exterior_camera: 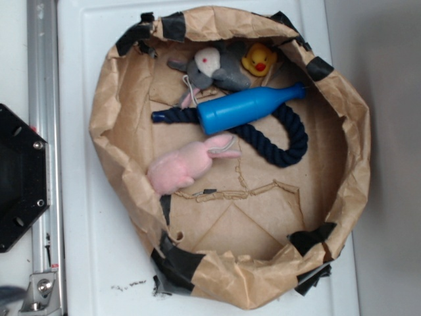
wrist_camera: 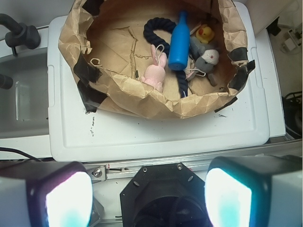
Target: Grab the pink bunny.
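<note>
The pink bunny (exterior_camera: 179, 170) (wrist_camera: 155, 73) is seen lying on its side on the floor of a round paper nest (exterior_camera: 115, 99) (wrist_camera: 142, 101), toward the side of the nest nearest the robot base. Its ears are pointed toward the middle of the nest, where a blue bottle (exterior_camera: 247, 108) (wrist_camera: 179, 42) is laid on its side just beyond them. A dark blue rope (exterior_camera: 289, 141) (wrist_camera: 154, 28) is looped under and past the bottle, with one straight end seen beyond the bottle's base. Past the bottle, against the nest wall, a grey plush with a white face (exterior_camera: 217, 69) (wrist_camera: 208, 59) is found, and a yellow duck (exterior_camera: 258, 60) (wrist_camera: 205, 33) is set touching it. The rim of the nest is patched with black tape. The nest is carried on a white bench (exterior_camera: 99, 263) (wrist_camera: 156, 137).

The claw (wrist_camera: 147, 198) is held well apart from the nest, above the black robot base (exterior_camera: 20, 178) (wrist_camera: 161, 194). Its two fingers (wrist_camera: 61, 198) are shown blurred at the lower corners of the wrist view, set wide apart, with nothing held between them. The claw is not seen in the exterior view.
</note>
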`<state>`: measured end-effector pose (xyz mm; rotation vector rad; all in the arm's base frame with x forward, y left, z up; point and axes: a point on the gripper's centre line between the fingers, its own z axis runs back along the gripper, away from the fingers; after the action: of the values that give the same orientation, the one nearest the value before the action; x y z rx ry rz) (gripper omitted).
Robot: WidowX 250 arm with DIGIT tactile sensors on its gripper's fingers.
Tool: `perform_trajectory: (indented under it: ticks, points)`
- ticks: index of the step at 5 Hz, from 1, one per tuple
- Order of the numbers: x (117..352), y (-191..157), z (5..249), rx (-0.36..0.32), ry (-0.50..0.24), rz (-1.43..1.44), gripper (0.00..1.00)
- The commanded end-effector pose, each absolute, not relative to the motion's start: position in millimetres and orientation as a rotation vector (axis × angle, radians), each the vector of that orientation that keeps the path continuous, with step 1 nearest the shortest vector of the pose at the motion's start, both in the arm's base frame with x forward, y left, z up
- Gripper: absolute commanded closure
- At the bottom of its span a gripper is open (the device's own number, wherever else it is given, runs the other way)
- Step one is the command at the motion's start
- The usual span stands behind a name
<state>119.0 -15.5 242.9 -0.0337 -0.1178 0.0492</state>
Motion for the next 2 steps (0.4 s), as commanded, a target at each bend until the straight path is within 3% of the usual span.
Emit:
perform_trajectory:
  ticks: [1, 2]
  points:
    - [119.0, -15.5, 242.9, -0.034, -0.118, 0.049, 0.0]
    - [165.2, -8.3, 217.4, -0.042, -0.125, 0.155, 0.0]
